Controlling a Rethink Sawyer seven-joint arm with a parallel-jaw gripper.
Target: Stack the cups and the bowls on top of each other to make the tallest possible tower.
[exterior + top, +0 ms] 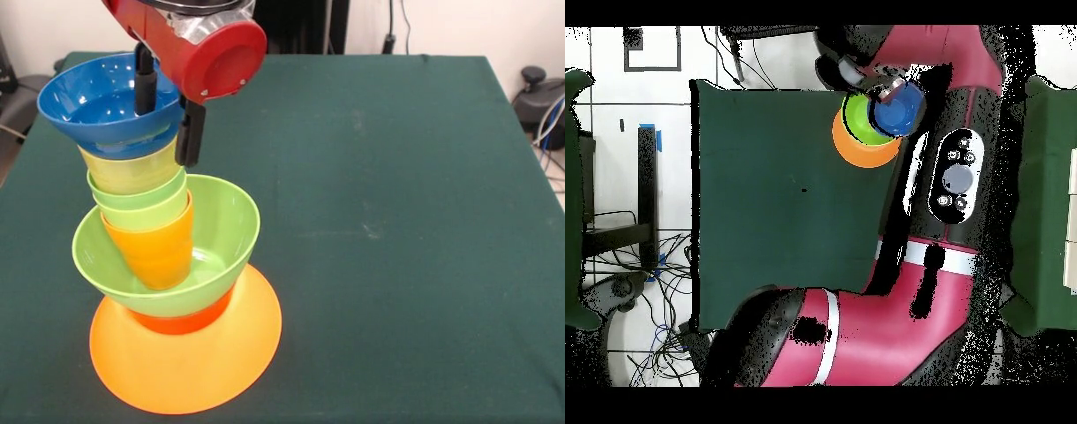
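Blue bowl [97, 106] tops the tower [168, 265] at the table's [397, 221] nine o'clock side.
Gripper [166, 104] fingers straddle the bowl's rim at three o'clock, one inside, one outside, wide open.

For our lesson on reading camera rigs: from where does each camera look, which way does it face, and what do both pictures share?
Front view: sits across the table, facing the robot; looks at the tower; shows the red arm's end and the gripper, one finger inside the round glossy blue plastic bowl, one outside its rim.
Overhead view: sits above the dark green table, looking straight down; shows the long red and black arm reaching to the tower.
Shared: blue bowl, lime green bowl, wide orange base bowl.
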